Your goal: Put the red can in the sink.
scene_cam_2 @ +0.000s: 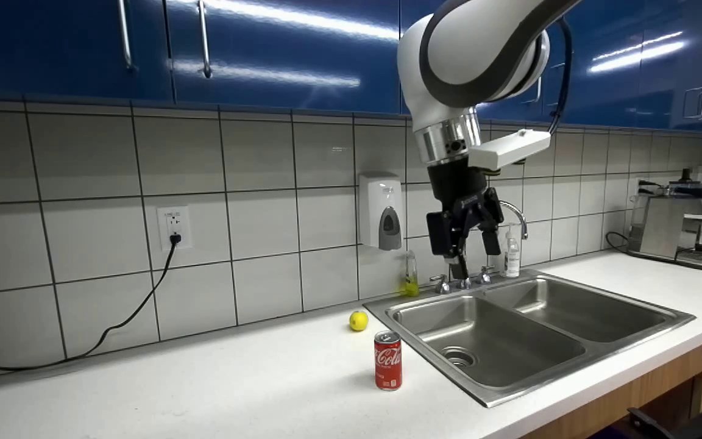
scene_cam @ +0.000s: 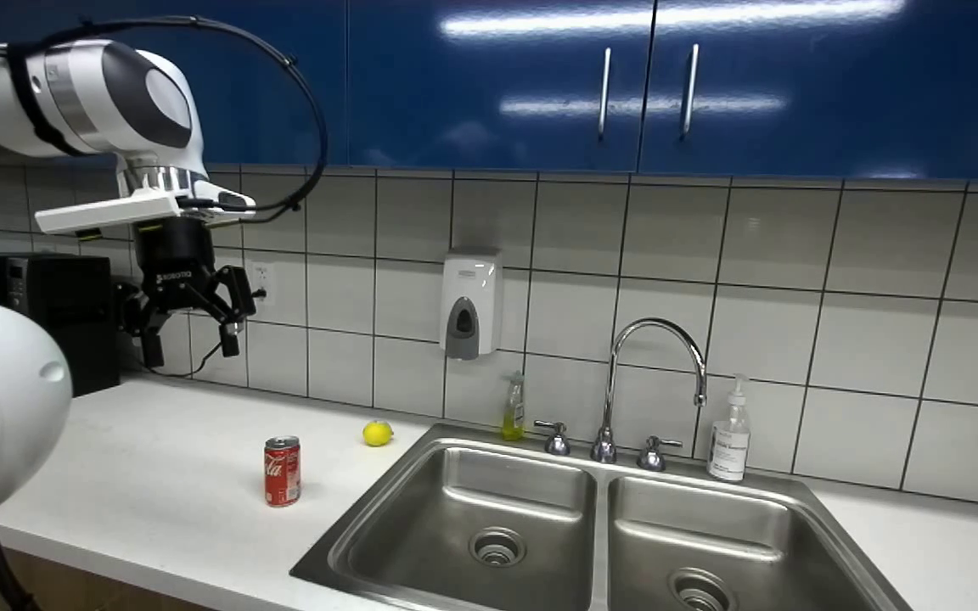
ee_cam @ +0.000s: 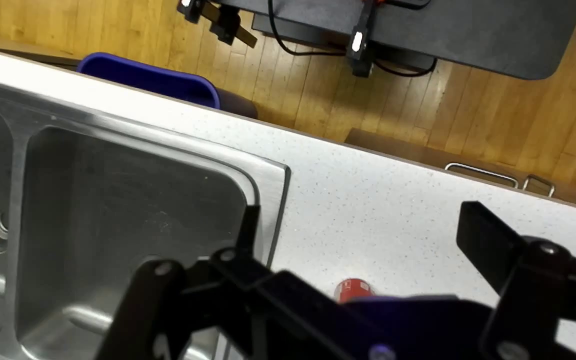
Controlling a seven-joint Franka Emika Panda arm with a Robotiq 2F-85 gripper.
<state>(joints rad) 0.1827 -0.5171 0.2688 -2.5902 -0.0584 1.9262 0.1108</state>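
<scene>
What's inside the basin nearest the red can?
A drain shows in both exterior views; in the wrist view, the open jaws cover most of it and part of the basin.

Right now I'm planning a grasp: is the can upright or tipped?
Upright: in both exterior views the can stands on the counter, its silvery top facing up.

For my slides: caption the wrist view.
Open black gripper partly hides red cylindrical can beside stainless-steel double-basin sink.
</scene>
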